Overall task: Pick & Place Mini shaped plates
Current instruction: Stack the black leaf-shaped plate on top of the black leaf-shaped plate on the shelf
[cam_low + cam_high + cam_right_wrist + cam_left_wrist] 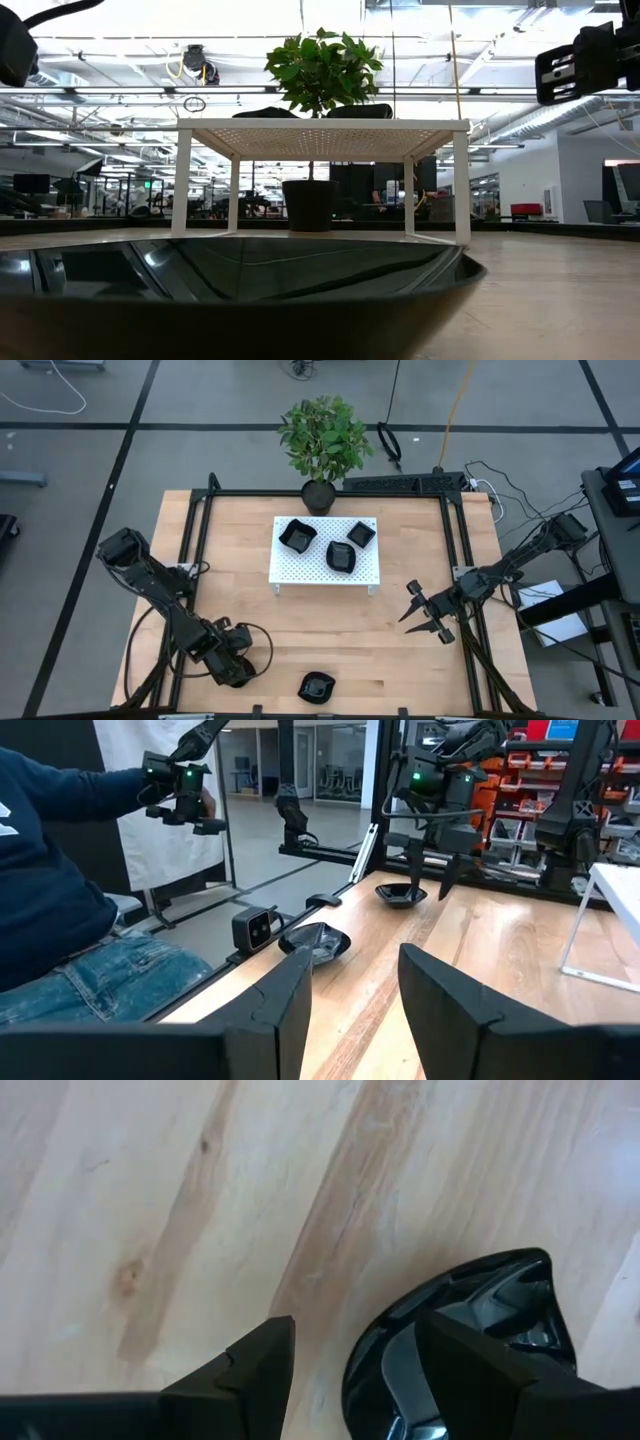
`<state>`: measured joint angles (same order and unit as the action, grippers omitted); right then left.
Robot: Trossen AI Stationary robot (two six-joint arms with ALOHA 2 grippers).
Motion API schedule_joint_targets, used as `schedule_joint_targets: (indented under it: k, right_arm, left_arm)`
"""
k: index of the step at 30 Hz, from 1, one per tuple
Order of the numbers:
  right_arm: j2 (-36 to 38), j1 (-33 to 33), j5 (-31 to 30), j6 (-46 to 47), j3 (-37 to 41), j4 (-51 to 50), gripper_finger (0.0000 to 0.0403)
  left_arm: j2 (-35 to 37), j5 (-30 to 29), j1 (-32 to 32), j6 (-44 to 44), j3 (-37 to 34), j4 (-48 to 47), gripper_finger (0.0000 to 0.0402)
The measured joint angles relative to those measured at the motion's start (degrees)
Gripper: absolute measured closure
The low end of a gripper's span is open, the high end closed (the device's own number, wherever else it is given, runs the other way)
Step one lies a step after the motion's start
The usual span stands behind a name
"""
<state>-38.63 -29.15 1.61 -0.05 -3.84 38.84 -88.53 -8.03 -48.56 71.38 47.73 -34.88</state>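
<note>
Several glossy black mini plates show. Three rest on the white perforated platform: one at its left, one in the middle, one at its right. Another plate sits flat by the table's near edge and fills the low view's foreground. My left gripper is open and points down near the table's near left corner. It stands over one more plate, one finger above it and one above bare wood. No touch shows. My right gripper hangs open above the table's right part.
A potted plant stands at the far edge behind the platform. Black rails frame the wooden tabletop. A person sits at the table's near side holding control handles. Bare wood lies between the platform and the near edge.
</note>
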Motion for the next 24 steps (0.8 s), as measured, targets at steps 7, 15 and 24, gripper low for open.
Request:
schedule_joint_targets:
  k: [7, 15, 24]
  right_arm:
    - [0.0, 0.0, 0.0, 0.4, 0.0, -0.1, 0.0266]
    - [0.0, 0.0, 0.0, -0.6, 0.0, -0.1, 0.0266]
    - [0.0, 0.0, 0.0, 0.4, 0.0, -0.1, 0.0266]
  left_arm:
    - [0.0, 0.1, 0.0, 0.9, -1.8, 2.1, 0.0190]
    - [0.0, 1.5, 0.0, -1.4, -2.7, 2.3, 0.0268]
    - [0.0, 0.1, 0.7, 0.3, -2.7, 7.5, 0.0394]
